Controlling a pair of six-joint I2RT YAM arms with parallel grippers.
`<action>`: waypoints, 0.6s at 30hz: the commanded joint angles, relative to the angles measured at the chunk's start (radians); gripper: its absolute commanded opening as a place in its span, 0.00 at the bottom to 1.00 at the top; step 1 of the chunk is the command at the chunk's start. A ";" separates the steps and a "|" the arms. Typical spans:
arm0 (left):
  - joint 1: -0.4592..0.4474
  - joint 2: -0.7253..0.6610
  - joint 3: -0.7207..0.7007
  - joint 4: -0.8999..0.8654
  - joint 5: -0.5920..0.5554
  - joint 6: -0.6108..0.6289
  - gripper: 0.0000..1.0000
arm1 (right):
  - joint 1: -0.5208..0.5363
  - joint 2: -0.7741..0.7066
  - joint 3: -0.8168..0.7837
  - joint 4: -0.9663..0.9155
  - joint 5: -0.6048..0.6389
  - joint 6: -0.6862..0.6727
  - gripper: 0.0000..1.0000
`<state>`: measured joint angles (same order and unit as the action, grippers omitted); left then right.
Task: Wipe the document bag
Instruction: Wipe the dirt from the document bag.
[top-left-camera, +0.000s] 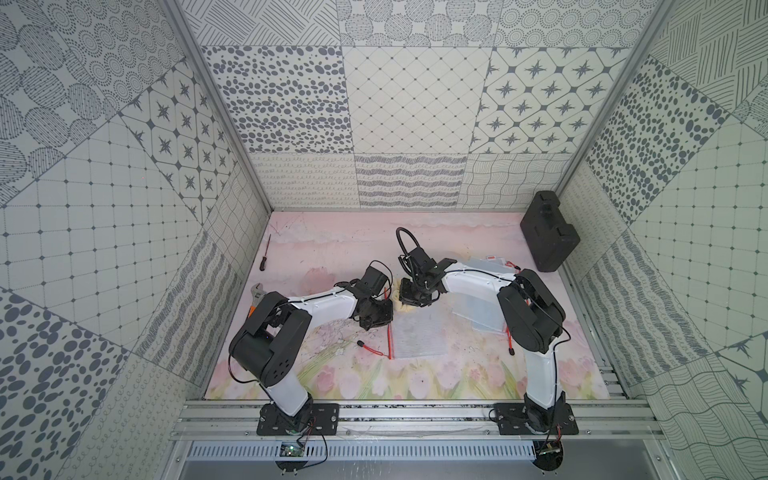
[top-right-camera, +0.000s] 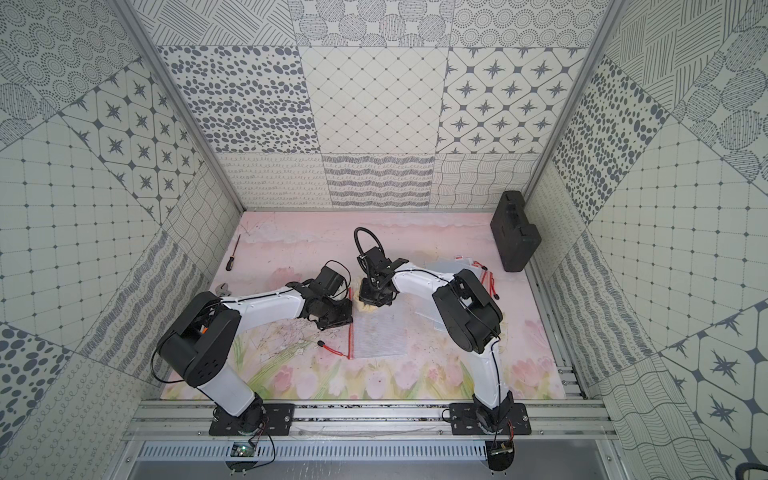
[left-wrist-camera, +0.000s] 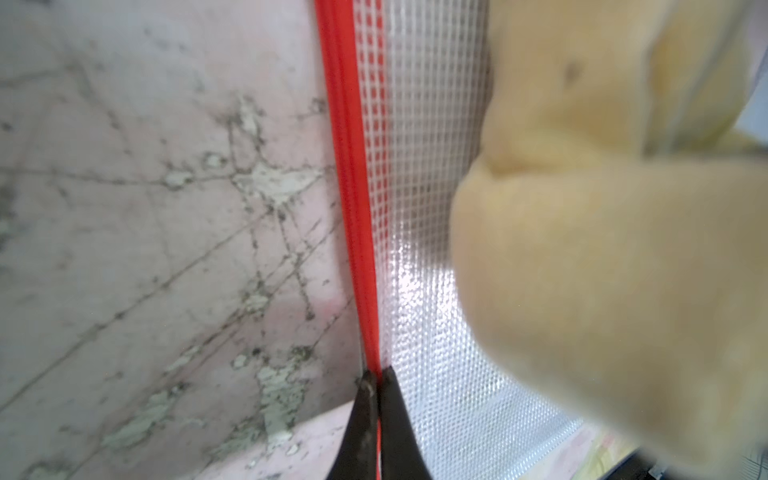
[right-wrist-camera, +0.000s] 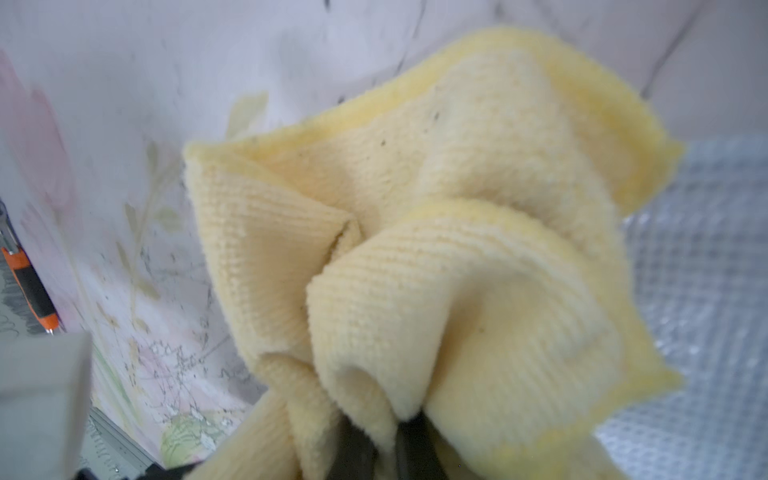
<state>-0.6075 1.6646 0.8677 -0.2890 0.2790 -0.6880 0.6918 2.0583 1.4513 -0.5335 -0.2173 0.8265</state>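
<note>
My left claw (left-wrist-camera: 376, 379) pinches the red zip edge (left-wrist-camera: 353, 208) of the clear mesh-weave plastic document bag (top-left-camera: 417, 336), flat at mid-table. My right claw (right-wrist-camera: 384, 436) clamps the bunched yellow towelling cloth (right-wrist-camera: 457, 249) at its far left corner. If that thin pinch slips, wiping could drag the bag.

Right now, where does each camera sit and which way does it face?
Top views: stereo head high above the front rail, looking down at the mat; left arm and right arm show whole.
Left wrist: on the left arm, looking along its jaws at the document bag; jaw tips show, shut on its red zip edge.
Right wrist: on the right arm, looking along its jaws; tips show, shut on the yellow cloth.
Shared: both wrist views show cloth and bag.
</note>
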 joint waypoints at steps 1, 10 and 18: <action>-0.005 0.007 -0.007 0.005 0.006 0.010 0.00 | -0.028 0.075 0.102 -0.040 0.034 -0.030 0.00; -0.006 0.016 0.000 -0.005 -0.007 0.018 0.00 | 0.072 0.112 0.181 -0.001 -0.064 0.006 0.00; -0.006 0.018 0.001 -0.009 -0.010 0.024 0.00 | 0.021 0.119 0.105 0.056 -0.049 0.045 0.00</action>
<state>-0.6079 1.6691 0.8677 -0.2794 0.2806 -0.6910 0.7479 2.1567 1.5932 -0.5175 -0.2729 0.8474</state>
